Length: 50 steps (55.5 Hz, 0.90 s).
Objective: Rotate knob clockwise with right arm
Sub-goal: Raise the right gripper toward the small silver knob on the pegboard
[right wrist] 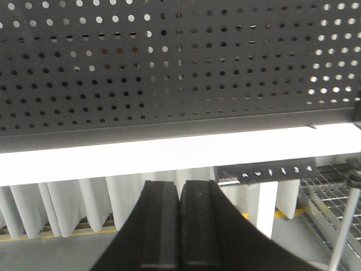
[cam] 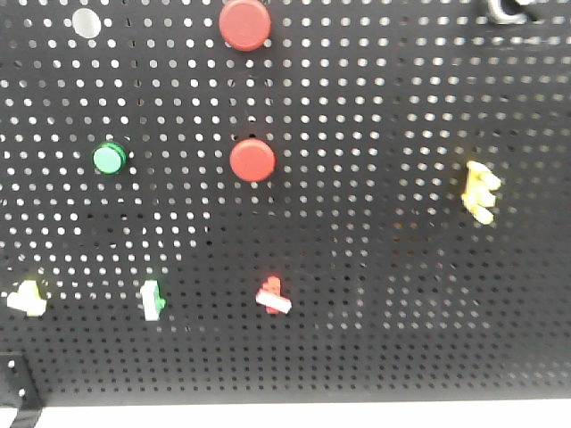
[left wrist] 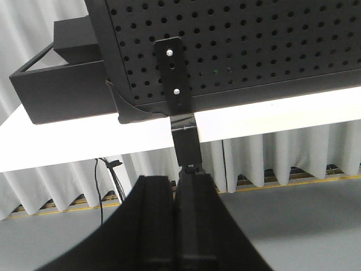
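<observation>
Exterior front-facing view catches the knob [cam: 507, 9] at the far top right of the black perforated panel [cam: 384, 294]. It is a dark round shape with a shiny silver rim, cut off by the upper edge and too blurred to read its pointer. No pincer shows in that view.

Across the panel from the left come a white round button [cam: 86, 22] and a glossy green button [cam: 109, 159]. Next is a smooth upper red button [cam: 244, 23] above a lower red button [cam: 252, 160]. Below runs a row of small plastic pieces: a pale yellow toggle [cam: 27, 298], a green toggle [cam: 153, 300] and a red toggle [cam: 274, 296]. A yellow clip [cam: 481, 191] sits higher at the right.

Left wrist view shows the left pincer [left wrist: 175, 186] clenched and empty. Its matte black tips are just under a metal bracket [left wrist: 175, 73] screwed to the panel; whether they touch is unclear.

Right wrist view has the right pincer [right wrist: 180, 189] low, beneath the panel's bottom edge and the white tabletop [right wrist: 169, 155]. Its fingers are pressed flat together on nothing, and the knob lies outside that picture.
</observation>
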{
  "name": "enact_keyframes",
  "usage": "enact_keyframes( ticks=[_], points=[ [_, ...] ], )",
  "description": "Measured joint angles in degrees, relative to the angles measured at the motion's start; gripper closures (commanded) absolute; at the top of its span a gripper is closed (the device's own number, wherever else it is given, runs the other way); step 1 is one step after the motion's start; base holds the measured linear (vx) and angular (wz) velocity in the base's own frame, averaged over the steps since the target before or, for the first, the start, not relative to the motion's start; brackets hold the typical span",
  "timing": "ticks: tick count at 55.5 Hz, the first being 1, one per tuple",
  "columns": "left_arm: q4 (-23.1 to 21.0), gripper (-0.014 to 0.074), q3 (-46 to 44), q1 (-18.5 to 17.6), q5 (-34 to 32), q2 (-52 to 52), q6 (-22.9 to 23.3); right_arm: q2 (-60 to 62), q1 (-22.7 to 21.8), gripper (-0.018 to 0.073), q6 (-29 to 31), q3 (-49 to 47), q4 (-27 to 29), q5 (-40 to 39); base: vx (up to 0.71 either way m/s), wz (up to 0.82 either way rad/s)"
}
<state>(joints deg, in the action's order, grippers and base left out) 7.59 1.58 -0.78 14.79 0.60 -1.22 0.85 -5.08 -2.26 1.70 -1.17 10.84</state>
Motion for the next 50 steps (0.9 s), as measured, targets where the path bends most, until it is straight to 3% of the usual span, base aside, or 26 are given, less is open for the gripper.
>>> enact_keyframes(
  ticks=[35,50],
  points=[
    [0.0,0.0603,0.0,0.0,0.0,0.0,0.0,0.0,0.0,0.0568,0.0,0.0,0.0,-1.0,0.01,0.01],
    [0.0,0.0603,0.0,0.0,0.0,0.0,0.0,0.0,0.0,0.0564,-0.8,0.0,1.2,-12.9,0.0,0.0]
  ],
)
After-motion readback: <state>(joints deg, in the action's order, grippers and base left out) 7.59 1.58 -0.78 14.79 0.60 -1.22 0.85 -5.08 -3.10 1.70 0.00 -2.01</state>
